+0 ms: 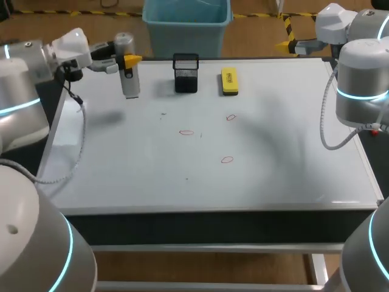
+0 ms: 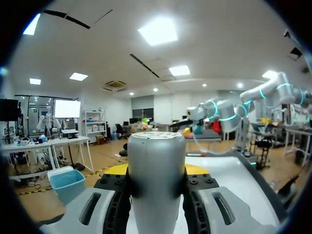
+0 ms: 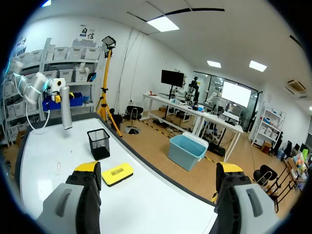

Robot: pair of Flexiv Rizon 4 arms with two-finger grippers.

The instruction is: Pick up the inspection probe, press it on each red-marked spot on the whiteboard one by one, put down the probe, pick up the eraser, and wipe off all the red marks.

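Black mesh cup (image 1: 185, 73) stands near the eraser (image 1: 229, 81).

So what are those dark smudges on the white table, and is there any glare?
Head view: soft shadows on the whiteboard, one near the probe held in the left gripper, a broader one toward the right; little glare. Left wrist view: the probe's top catches a pale sheen.

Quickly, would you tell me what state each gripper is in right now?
Left gripper: shut on the inspection probe.
Right gripper: open, holding nothing.
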